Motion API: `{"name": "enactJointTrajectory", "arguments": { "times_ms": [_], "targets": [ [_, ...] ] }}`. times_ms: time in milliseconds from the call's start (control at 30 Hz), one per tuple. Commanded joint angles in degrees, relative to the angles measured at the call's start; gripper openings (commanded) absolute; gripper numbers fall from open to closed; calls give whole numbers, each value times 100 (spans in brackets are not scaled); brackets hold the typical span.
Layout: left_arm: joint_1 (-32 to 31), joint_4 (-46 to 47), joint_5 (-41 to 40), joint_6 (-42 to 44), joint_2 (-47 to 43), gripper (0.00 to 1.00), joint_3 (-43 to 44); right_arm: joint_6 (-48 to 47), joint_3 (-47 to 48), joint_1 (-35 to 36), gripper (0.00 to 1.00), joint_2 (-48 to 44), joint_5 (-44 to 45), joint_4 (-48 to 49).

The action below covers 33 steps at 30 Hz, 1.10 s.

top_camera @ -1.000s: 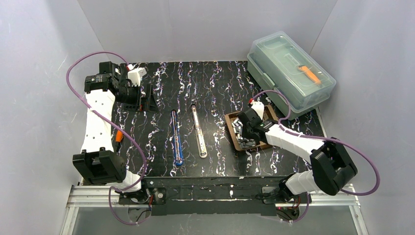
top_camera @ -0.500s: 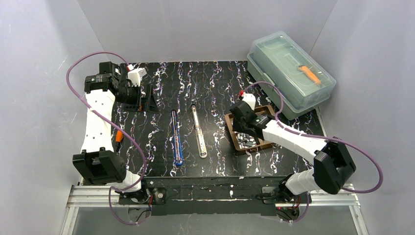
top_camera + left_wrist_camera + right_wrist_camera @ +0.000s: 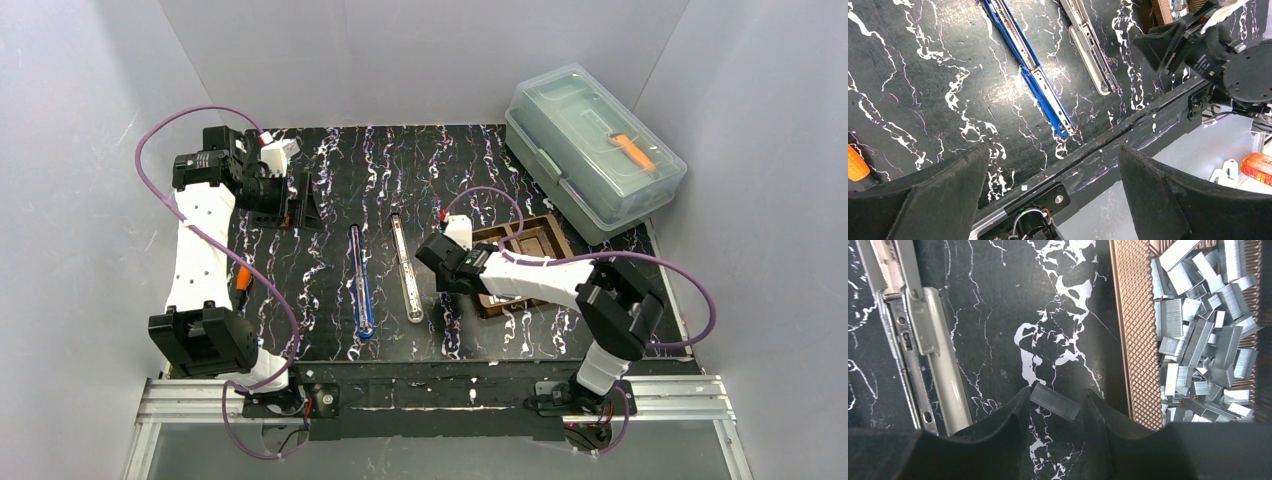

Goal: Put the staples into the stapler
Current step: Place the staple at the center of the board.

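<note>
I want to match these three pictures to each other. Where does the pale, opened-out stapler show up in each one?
Top external: the cream stapler lies open at mid-table, right of the blue stapler.
Left wrist: top centre, again right of the blue one.
Right wrist: along the left edge.
Shared landmark: the brown tray of staples, to the stapler's right in every picture.

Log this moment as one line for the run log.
right gripper: shut on staple strip, between tray and white stapler | left gripper: open, empty | blue stapler: lying open
</note>
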Motion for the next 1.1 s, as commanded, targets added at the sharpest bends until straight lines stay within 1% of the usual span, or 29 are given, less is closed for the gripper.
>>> {"name": "enactJointTrajectory", "arguments": {
  "times_ms": [0,200,300,467,600,733,800,933,1067],
  "targets": [
    [-28,-179,15,72,-119,99,134,409,104,67,26,106,311,150],
    [-29,-189,1,107,-123,99,141,430,-54,86,35,245,58,391],
    [-29,-193,6,117,-115,99,156,421,-82,94,42,278,-44,446],
    [-31,-212,11,132,-108,99,194,325,-50,95,59,251,-132,417],
    [-26,-223,27,141,-106,99,214,204,109,95,68,82,-143,272],
    [-27,-232,67,135,-119,99,207,27,326,59,69,-315,50,10],
    [-29,-233,80,136,-123,99,198,-43,364,-95,68,-573,124,-96],
    [-26,-271,82,145,-111,99,220,-275,118,-685,66,-1090,39,-151],
    [-29,-326,99,152,-82,99,334,-529,-289,-1386,64,-1451,-248,-47]
  ]
}}
